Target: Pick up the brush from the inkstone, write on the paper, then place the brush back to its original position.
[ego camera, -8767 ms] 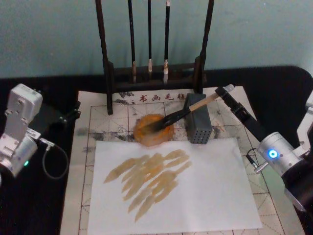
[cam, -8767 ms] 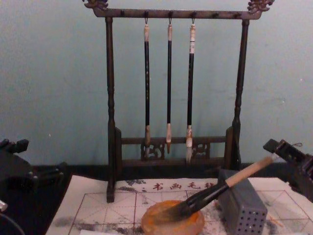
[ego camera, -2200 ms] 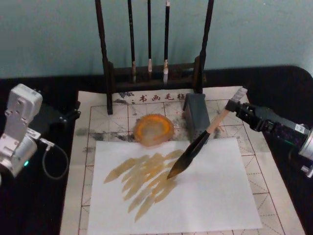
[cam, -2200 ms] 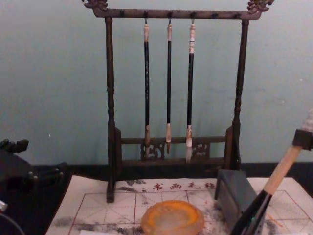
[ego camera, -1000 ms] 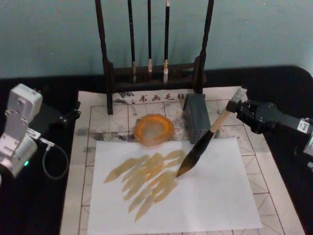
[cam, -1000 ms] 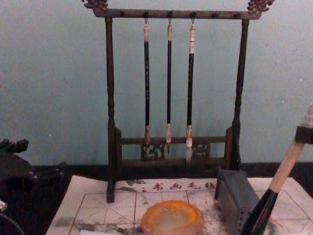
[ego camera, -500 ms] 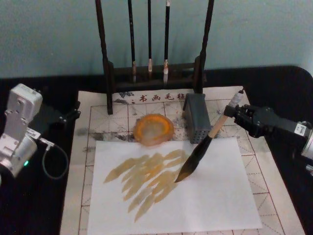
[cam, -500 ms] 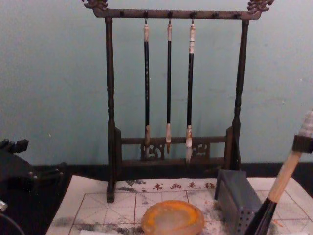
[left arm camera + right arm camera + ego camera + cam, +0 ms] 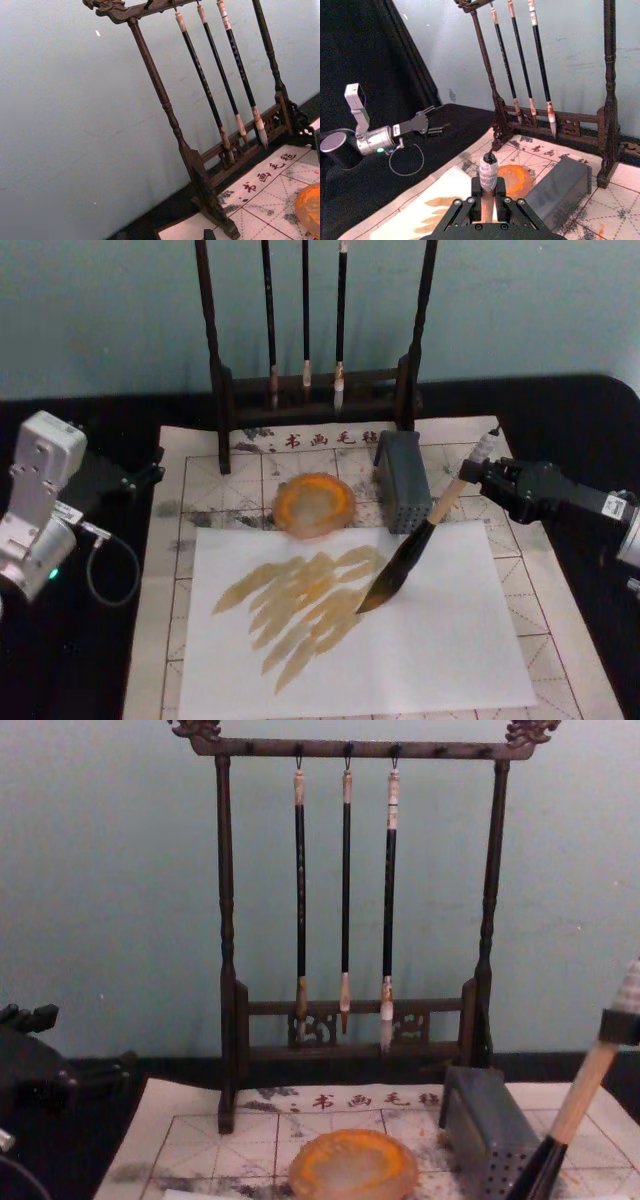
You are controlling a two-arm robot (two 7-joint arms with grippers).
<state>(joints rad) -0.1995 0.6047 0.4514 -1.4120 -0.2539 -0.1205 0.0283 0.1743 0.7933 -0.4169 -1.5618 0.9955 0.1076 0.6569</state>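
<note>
- One broad sheet of paper [image 9: 440,640] takes the stroke; my call: draw the brush [image 9: 420,535] lightly, even pressure, tip seemingly down beside the tan marks [image 9: 300,605].
- Right arm reaches in low from the right; right gripper [image 9: 475,472] clamped on the handle's top, brush slanting down-left.
- Left gripper [image 9: 148,472] parked far left; spread, holding nothing.
- Inkstone [image 9: 315,505] waits just behind the paper.

the right gripper [image 9: 477,474] reaches in from the right on a nearly level forearm, jaws clamped on the upper handle of the brush [image 9: 421,536]. the left gripper [image 9: 150,470] sits parked at the left, jaws apart, pointing inward.
</note>
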